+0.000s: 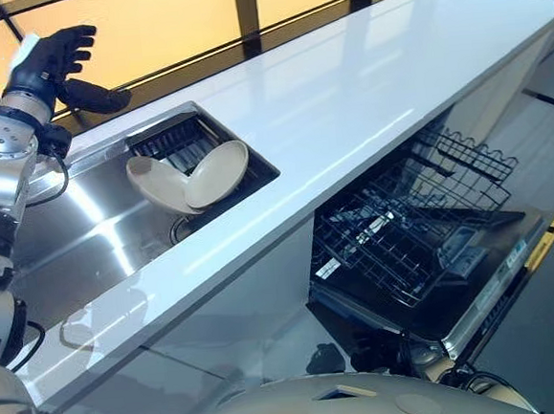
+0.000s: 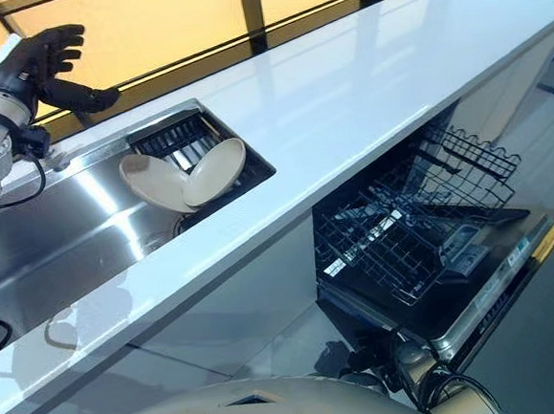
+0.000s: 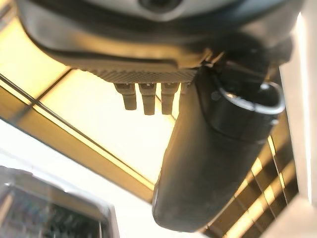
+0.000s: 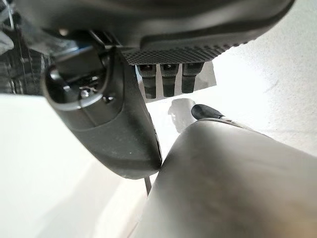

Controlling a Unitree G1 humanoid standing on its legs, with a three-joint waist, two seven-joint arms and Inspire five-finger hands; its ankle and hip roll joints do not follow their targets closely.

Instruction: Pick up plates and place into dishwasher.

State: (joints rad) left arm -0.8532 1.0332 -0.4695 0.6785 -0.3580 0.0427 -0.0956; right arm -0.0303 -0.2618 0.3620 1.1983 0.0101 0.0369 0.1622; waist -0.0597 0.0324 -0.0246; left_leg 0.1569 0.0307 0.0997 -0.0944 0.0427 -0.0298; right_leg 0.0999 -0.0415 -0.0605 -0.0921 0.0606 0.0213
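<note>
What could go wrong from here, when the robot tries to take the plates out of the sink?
1. The two plates lean on each other against the sink rack; lifting one may let the other slide and clatter down.
2. The left hand is open, raised above the sink's far edge; descending it could knock the plates.
3. The dishwasher rack is pulled out low to the right, so the carry crosses the counter edge.
</note>
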